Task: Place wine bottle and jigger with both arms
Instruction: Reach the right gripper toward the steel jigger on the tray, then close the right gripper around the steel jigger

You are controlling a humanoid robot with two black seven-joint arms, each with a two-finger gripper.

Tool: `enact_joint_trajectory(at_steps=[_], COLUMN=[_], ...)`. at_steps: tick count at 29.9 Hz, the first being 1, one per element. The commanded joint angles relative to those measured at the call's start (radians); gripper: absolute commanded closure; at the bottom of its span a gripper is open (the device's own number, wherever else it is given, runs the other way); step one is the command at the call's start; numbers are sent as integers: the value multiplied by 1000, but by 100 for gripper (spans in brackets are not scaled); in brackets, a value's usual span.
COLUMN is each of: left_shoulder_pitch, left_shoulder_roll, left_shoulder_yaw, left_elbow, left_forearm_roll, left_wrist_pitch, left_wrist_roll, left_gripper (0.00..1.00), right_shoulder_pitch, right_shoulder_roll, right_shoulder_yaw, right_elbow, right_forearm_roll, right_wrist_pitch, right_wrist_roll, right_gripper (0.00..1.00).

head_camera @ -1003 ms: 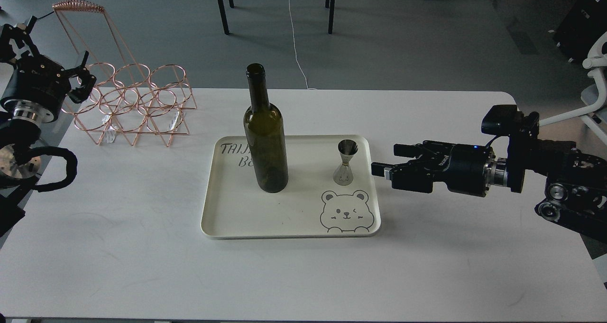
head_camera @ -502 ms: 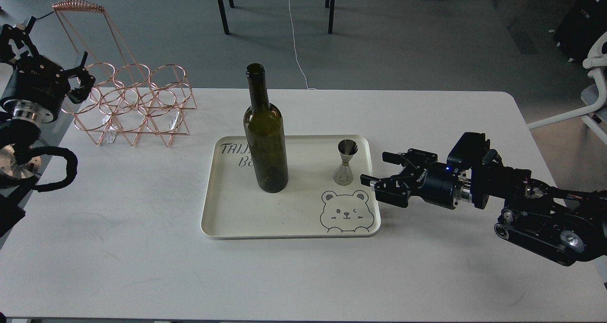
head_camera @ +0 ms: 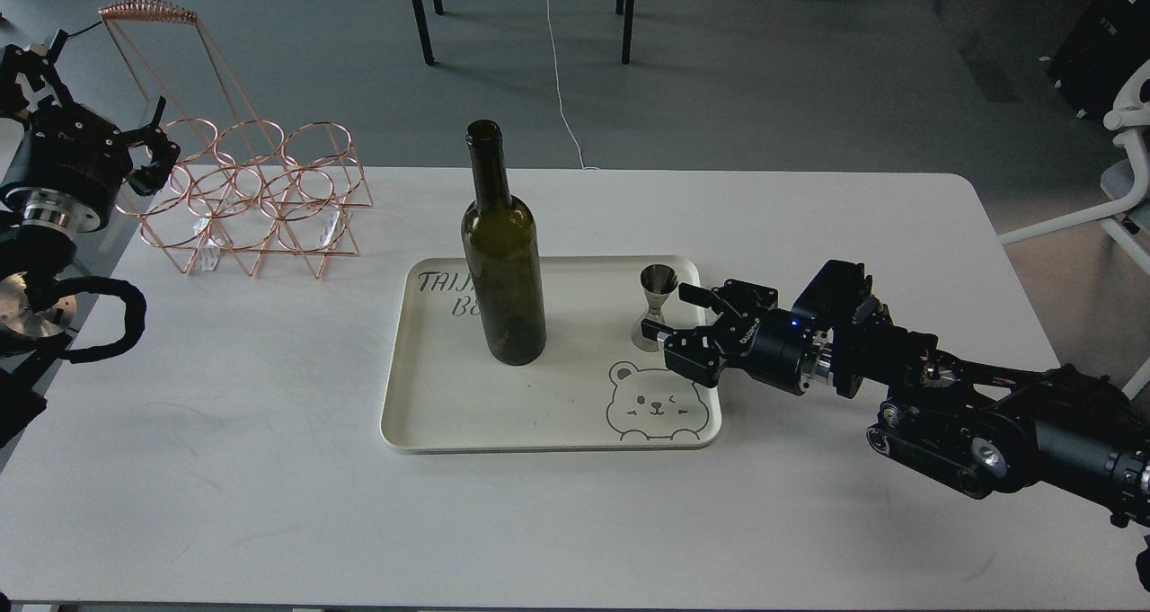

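We see the wine bottle (head_camera: pixel 503 257) upright on the cream tray (head_camera: pixel 467 414) mid-table, standing in the tray's left half, next to the printed lettering at the tray's 10 o'clock corner. Bottle mouth open, no cap visible. The jigger (head_camera: pixel 656 309) stands upright in the tray's right half, at 3 o'clock from the bottle & well apart from it, just above the bear drawing (head_camera: pixel 653 401) at the tray's 5 o'clock corner.

Our right gripper (head_camera: pixel 669 315) comes in from 3 o'clock, low over the tray's right rim, fingers apart. One finger (head_camera: pixel 699 295) sits on the far side of the jigger, the other (head_camera: pixel 660 333) on the near side by its base, so the jigger's right edge is just at the mouth of the open claw. Can't tell whether either finger touches the metal; nothing looks clamped. A small blue light shows on the gripper body. Rest of the right arm (head_camera: pixel 988 423) runs back toward 4 o'clock over the white table (head_camera: pixel 269 504).

Our left gripper (head_camera: pixel 153 154) is up at 10 o'clock, at the table's far left corner, just beside the copper wire rack (head_camera: pixel 252 194), well apart from tray & bottle. Its fingers are wide apart; holding nothing that we can see
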Motion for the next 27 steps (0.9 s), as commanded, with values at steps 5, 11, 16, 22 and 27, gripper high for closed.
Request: enact_joint_trajectory(at_steps=[5, 11, 16, 22, 27], left_shoulder_pitch=[0, -4, -10, -12, -10], left_shoulder_roll=[-4, 1, 4, 6, 6], left_shoulder_yaw=[-2, 2, 2, 2, 0], left_elbow=[0, 0, 0, 0, 0], left_forearm_roll=[0, 6, 5, 5, 5], left_wrist_pitch=[3, 1, 1, 0, 1], left_wrist_roll=[-1, -1, 0, 0, 0], left_gripper=[2, 2, 2, 2, 2], right_shoulder_pitch=[15, 39, 50, 47, 50], right_shoulder_roll=[58, 83, 86, 86, 86], right_shoulder_yaw=[-25, -39, -51, -51, -51], right_elbow=[-59, -108, -110, -111, -114], right_forearm_roll=[-2, -2, -2, -2, -2], right_wrist_pitch=[-2, -2, -2, -2, -10], right_wrist_roll=[0, -2, -2, -2, -5], right_gripper=[34, 38, 42, 50, 57])
